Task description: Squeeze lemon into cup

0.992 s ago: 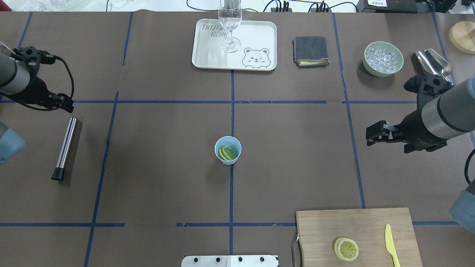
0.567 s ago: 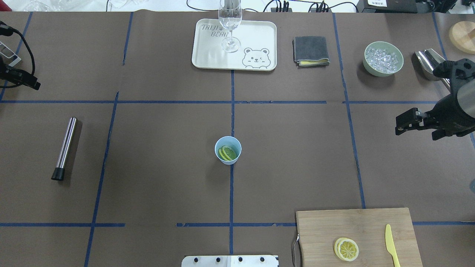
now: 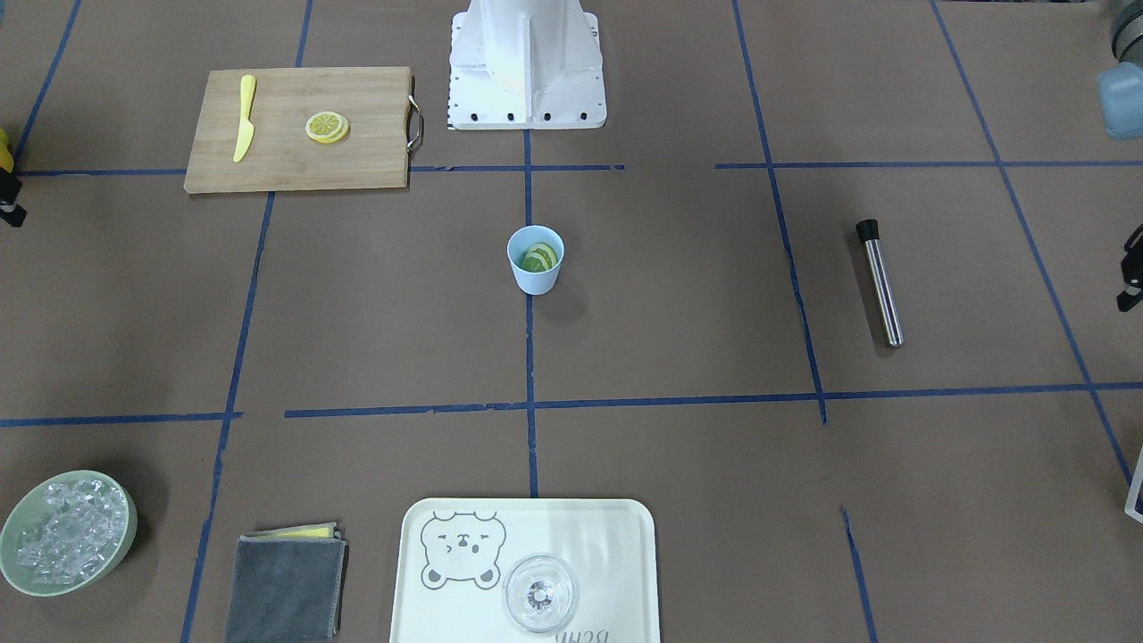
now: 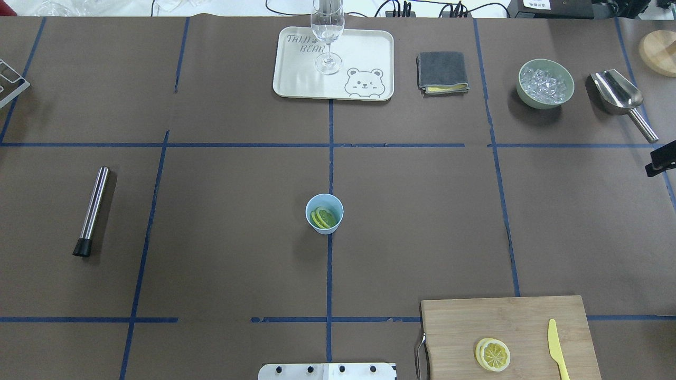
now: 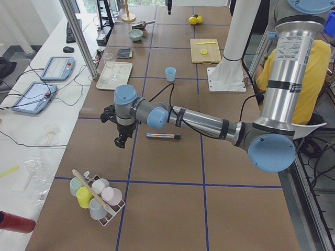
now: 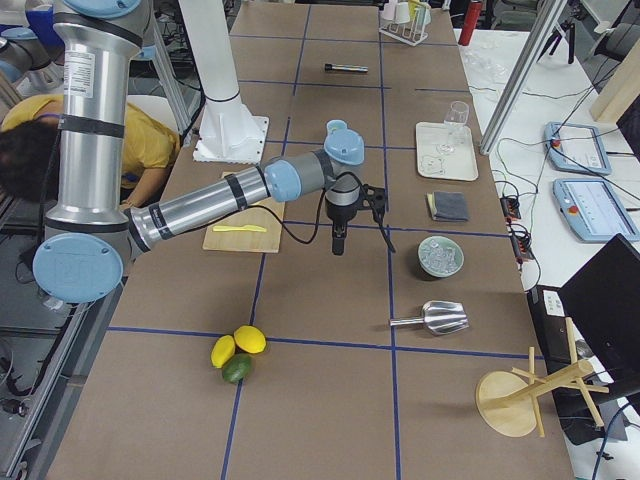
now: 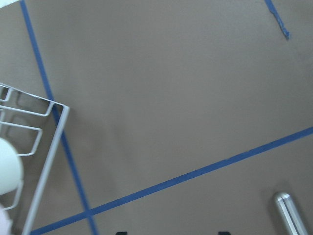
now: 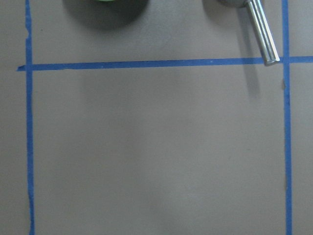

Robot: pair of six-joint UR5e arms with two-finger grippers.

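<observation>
The pale blue cup (image 4: 309, 210) stands upright at the table's middle, also seen from the front (image 3: 534, 279). Lemon slices (image 4: 324, 218) lie inside it. More lemon slices (image 4: 494, 354) lie stacked on the wooden board (image 4: 475, 316). My left gripper (image 5: 123, 138) hangs over the table's far left, well away from the cup. In the left wrist view its two fingertips just show, set wide apart and empty. My right gripper (image 6: 339, 243) hangs over the far right. Only a sliver of it (image 4: 661, 161) shows in the overhead view, and I cannot tell its state.
A steel rod (image 4: 92, 211) lies at the left. A cream tray (image 4: 369, 53) with a wine glass (image 4: 328, 31), a grey cloth (image 4: 442, 72), a green bowl of ice (image 4: 528, 98) and a metal scoop (image 4: 618, 89) line the far edge. A yellow knife (image 4: 554, 348) lies on the board.
Both arms have drawn back outward. The left has left the overhead view and the right is down to a sliver at its right edge. The cup and slices have not moved.
</observation>
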